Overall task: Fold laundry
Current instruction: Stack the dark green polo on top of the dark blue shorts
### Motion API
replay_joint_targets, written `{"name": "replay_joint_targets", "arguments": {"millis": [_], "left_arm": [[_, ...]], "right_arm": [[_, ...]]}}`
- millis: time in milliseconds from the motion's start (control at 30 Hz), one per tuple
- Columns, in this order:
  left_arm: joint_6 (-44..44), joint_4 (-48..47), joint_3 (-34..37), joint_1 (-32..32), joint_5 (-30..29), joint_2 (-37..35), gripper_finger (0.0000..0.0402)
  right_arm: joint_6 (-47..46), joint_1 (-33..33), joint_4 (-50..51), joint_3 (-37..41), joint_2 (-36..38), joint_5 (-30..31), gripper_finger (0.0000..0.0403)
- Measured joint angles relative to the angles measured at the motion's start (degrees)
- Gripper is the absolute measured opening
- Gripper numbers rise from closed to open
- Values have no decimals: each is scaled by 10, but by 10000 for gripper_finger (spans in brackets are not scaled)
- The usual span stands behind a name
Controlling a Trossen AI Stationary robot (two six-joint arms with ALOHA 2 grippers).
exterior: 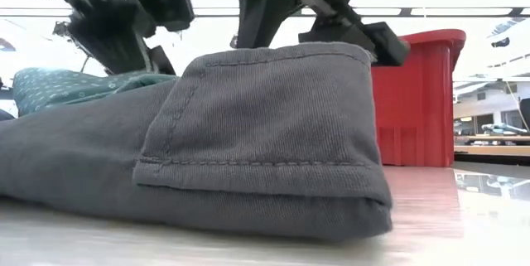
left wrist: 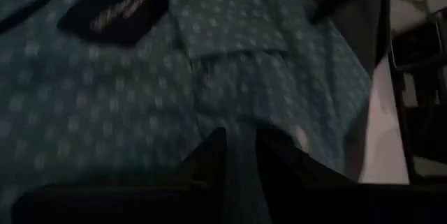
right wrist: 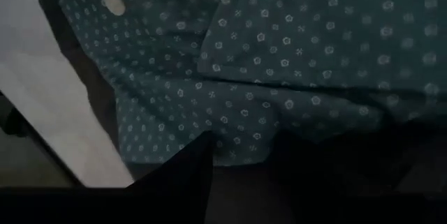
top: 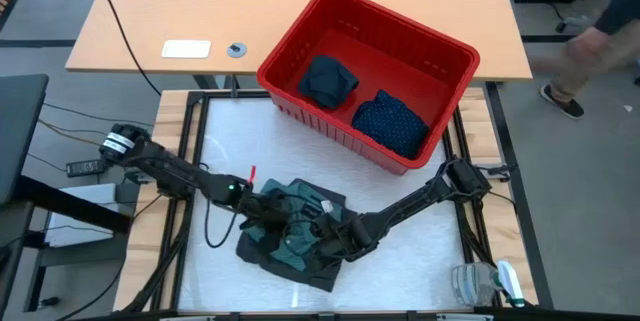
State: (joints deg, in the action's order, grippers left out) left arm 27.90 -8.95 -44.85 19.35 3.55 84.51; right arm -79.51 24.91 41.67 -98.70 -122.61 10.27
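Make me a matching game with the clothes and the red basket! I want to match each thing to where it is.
Things:
1. teal dotted shirt
2. grey garment
3. navy dotted piece
4. red basket

Places:
A. inside the basket
B. on top of the grey cloth, under both grippers
C. at the table's far edge
D. flat on the table, under the shirt

Pairs: 1-B, 2-D, 3-A, 4-C

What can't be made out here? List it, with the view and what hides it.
- Left gripper and right gripper, high view: fingertips hidden beneath the grippers' own bodies.
- Shirt, low view: mostly behind the grey piece.
- Label, left wrist view: writing too blurred.
- Grip on the cloth, both wrist views: too dark to tell.
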Motion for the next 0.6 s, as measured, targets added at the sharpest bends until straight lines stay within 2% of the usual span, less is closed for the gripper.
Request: {"name": "replay_joint_targets", "arguments": {"millis": [133, 233, 433, 533, 600], "left_arm": [[36, -88, -12, 7, -1, -54, 85], [97, -129, -3, 16, -25, -110, 85], [285, -202, 53, 70, -136, -242, 89], [389, -184, 108, 123, -198, -296, 113], [437, -140, 153, 156, -242, -313, 139]], "right_arm": [[51, -25, 5, 0, 0, 0, 167], [107, -46, 9, -3, 0, 0, 167], [159, -86, 24, -19, 20, -18, 167], [167, -100, 30, -29, 42, -47, 167], [179, -108, 32, -33, 57, -69, 167]]}}
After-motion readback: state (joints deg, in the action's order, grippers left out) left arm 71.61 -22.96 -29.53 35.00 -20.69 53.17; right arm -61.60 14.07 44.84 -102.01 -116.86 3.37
